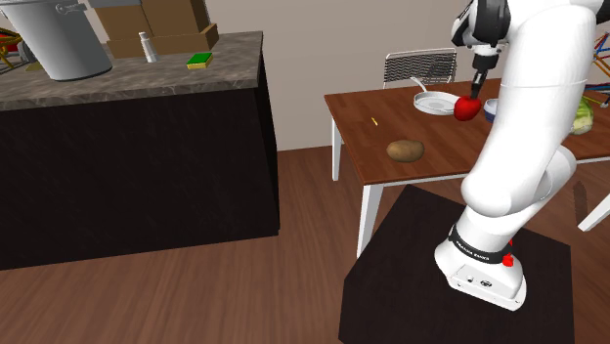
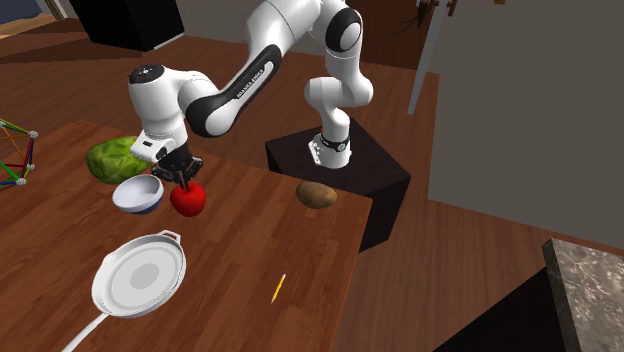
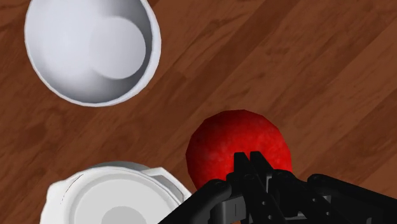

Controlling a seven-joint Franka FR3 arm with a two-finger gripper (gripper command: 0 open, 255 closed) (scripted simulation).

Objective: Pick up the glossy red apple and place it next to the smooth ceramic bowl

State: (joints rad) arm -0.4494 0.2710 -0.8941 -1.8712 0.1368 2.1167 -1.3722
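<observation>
A: A brown wooden worktop (image 2: 300, 250) over a plank floor (image 1: 196, 293). Where's the apple?
B: The red apple (image 2: 188, 199) is near the white bowl (image 2: 140, 207), with a strip of bare wood between them. A white pan (image 2: 140, 272) lies close on its other side. I can't tell whether the apple rests on the wood or hangs just above it.
A: And the hand?
B: The hand (image 2: 181, 178) is straight over the apple, pointing down. Its two black fingers (image 3: 242, 168) are drawn together, tips meeting at the apple's top. They don't span its sides, and I can't see whether they pinch anything there.
A: How would it handle?
B: Firm and fairly light, I'd judge, with no give. The shiny skin looks slippery, and a round thing like that could roll if nudged or squirt out of a poor grip. Too hard a squeeze might bruise it.
A: Best place to hold it?
B: Across the widest part, with the fingers spread onto opposite sides so the curve doesn't push it out.
A: Does it point any way?
B: Hardly. It's nearly a ball, so it has no real long axis. The core seems to run upright, top toward the hand, though the fingers hide that end. Any angle around it should serve.
</observation>
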